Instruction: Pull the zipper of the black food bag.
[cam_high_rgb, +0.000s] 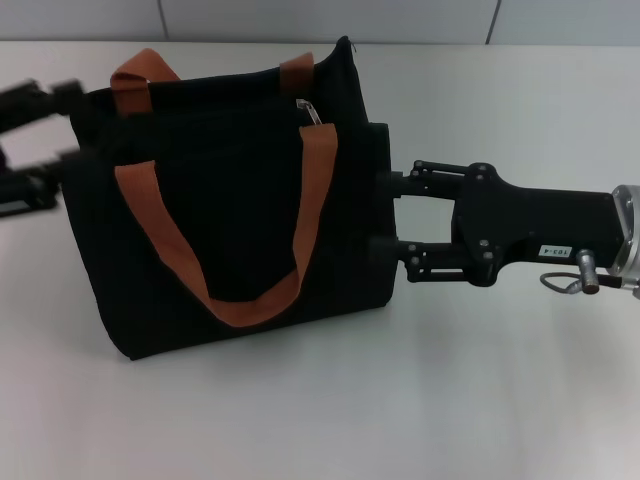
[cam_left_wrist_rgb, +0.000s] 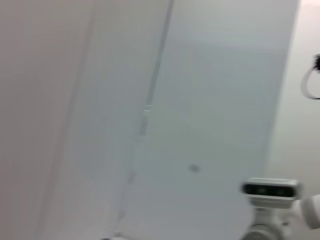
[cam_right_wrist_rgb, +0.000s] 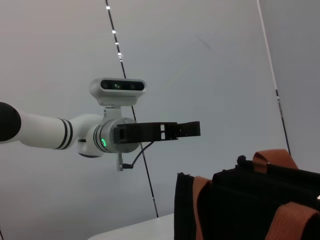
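Bracing black food bag (cam_high_rgb: 240, 210), right pincer (cam_high_rgb: 385, 215) open

The left end effector (cam_high_rgb: 40, 145) was cut off by the head view's edge, the bag (cam_high_rgb: 230, 200) hid the right end effector's (cam_high_rgb: 383, 213) fingertips, and the zipper (cam_high_rgb: 310, 110) was too small to read.
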